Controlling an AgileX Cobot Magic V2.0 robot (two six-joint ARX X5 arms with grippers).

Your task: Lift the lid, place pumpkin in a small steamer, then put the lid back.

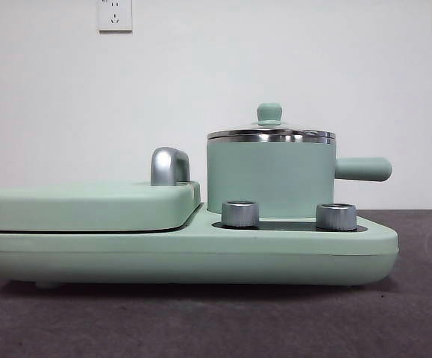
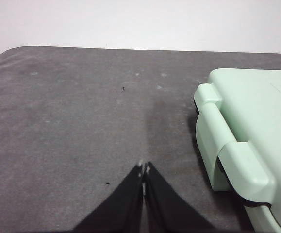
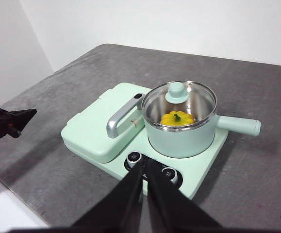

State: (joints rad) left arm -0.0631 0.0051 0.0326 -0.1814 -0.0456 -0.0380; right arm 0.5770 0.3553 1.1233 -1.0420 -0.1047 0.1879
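Your job looks done: the pumpkin (image 3: 177, 118) sits in the small steamer (image 1: 269, 177), and the lid (image 3: 178, 94) seems on top. Both the left claw (image 2: 144, 170) and right claw (image 3: 145, 167) are closed and hold nothing, so just keep clear.

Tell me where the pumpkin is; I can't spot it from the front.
In the right wrist view, the pumpkin sits inside the small steamer, under the glass lid.

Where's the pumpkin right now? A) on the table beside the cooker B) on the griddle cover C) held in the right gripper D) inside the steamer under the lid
D: the right wrist view shows the pumpkin inside the steamer, seen through the lid that sits on its rim.
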